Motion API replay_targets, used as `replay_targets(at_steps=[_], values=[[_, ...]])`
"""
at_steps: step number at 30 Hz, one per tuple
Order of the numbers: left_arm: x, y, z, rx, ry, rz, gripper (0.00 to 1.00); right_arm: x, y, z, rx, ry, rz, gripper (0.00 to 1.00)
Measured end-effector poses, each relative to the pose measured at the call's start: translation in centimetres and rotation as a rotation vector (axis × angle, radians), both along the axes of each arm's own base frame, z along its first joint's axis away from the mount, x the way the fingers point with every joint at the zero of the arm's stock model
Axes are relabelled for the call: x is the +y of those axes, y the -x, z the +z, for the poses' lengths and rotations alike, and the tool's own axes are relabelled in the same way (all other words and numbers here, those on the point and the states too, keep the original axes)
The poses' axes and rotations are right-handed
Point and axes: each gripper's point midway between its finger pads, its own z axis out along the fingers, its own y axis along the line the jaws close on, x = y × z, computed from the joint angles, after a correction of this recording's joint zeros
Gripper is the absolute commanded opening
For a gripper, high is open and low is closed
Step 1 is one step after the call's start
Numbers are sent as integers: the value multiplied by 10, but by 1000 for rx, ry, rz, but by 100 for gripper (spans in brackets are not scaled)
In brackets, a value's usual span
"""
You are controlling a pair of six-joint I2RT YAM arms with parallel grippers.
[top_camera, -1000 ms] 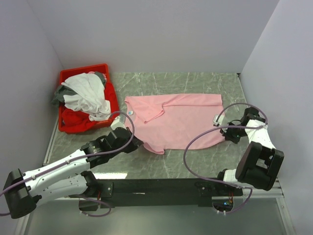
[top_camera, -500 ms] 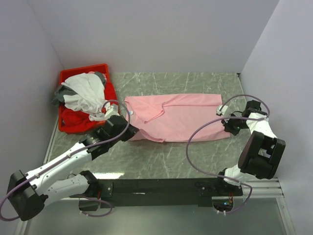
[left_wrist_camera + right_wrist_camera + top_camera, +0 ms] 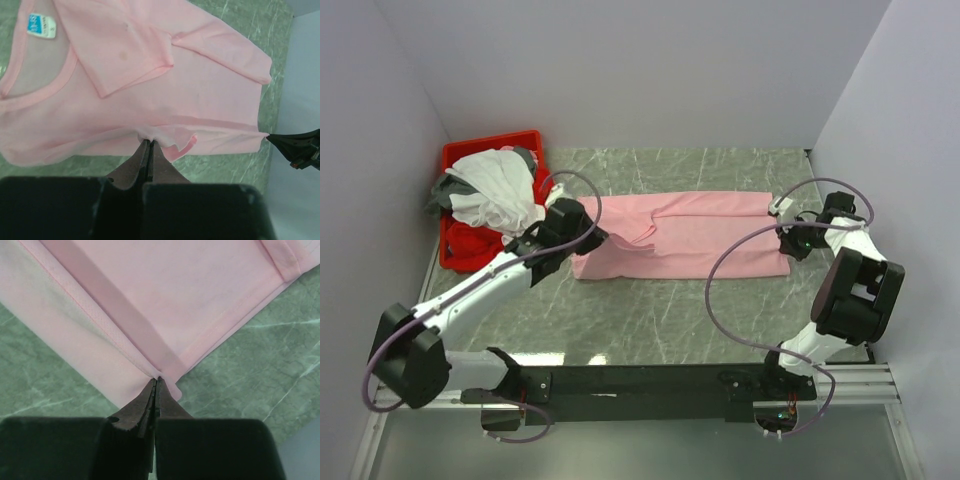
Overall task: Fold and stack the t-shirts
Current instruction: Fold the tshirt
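The pink t-shirt [image 3: 700,240] lies across the middle of the table, folded lengthwise into a narrow band. My left gripper [image 3: 584,234] is shut on a pinch of its fabric at the collar end; in the left wrist view [image 3: 149,142] the cloth bunches at the tips, below the blue neck label [image 3: 41,25]. My right gripper [image 3: 790,228] is shut on the hem corner, where layered hems meet at the tips [image 3: 156,380]. More t-shirts, white [image 3: 498,192], grey [image 3: 442,190] and red [image 3: 470,243], are heaped in the bin.
The red plastic bin [image 3: 490,141] stands at the back left against the left wall. Walls close the table on the left, back and right. Both arms' cables loop over the green marbled tabletop [image 3: 660,320] in front of the shirt.
Both grippers have carried the shirt's near edge toward the back over the last second. The pink shirt has gone from a wide spread to a narrow folded band.
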Motion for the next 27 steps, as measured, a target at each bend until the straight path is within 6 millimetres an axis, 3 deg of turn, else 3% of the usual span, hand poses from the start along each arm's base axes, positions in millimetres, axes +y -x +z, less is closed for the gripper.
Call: replay_targets(at_steps=[12, 19, 27], values=[[-24, -52, -5, -4, -99, -92, 0, 1, -22, -13, 26, -34, -50, 0], [-25, -71, -9, -3, -142, -113, 0, -2, -34, -6, 6, -37, -70, 0], [-23, -89, -26, 29, -185, -121, 0, -2, -36, -19, 44, -49, -91, 0]])
